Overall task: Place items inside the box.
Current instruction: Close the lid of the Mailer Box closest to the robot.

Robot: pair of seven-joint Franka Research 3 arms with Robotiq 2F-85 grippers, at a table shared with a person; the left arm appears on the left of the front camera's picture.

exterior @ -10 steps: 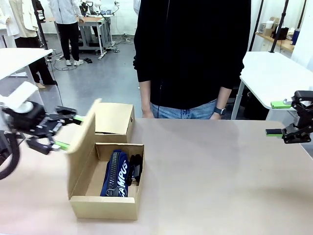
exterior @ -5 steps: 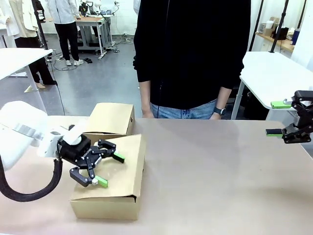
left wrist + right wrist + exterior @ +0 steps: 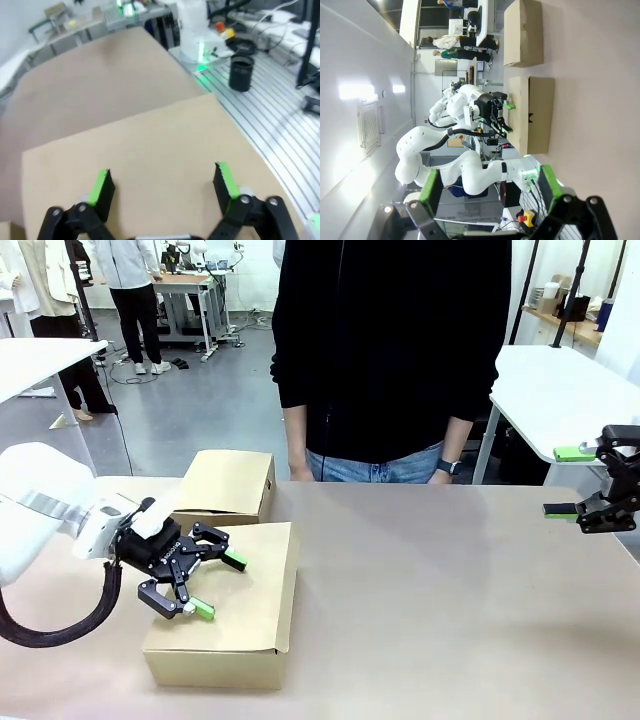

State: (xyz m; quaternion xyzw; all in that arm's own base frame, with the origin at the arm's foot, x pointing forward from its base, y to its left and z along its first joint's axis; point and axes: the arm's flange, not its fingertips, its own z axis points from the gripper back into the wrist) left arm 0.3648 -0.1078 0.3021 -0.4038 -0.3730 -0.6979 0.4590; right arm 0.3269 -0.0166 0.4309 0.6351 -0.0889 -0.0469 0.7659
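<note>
The cardboard box (image 3: 250,625) stands at the table's front left with its lid folded down flat, so the pouches and other items are hidden inside. My left gripper (image 3: 220,586) hovers open just over the lid (image 3: 150,140), its green fingertips (image 3: 102,184) spread wide with nothing between them. At the table's far right edge my right gripper (image 3: 566,482) is held up in the air, open and empty. The right wrist view looks across the table at the closed box (image 3: 540,115) from beyond its own open gripper (image 3: 489,186).
A second closed cardboard box (image 3: 232,485) sits right behind the first one, also seen as the second box (image 3: 522,32). A person in a black top (image 3: 390,350) stands at the far side, arms down. A white table (image 3: 560,390) stands back right.
The box lid, upright a second ago with the "CAMPUS" pouch showing inside, now lies shut. My left gripper swung from the left onto the lid. The right arm stayed still.
</note>
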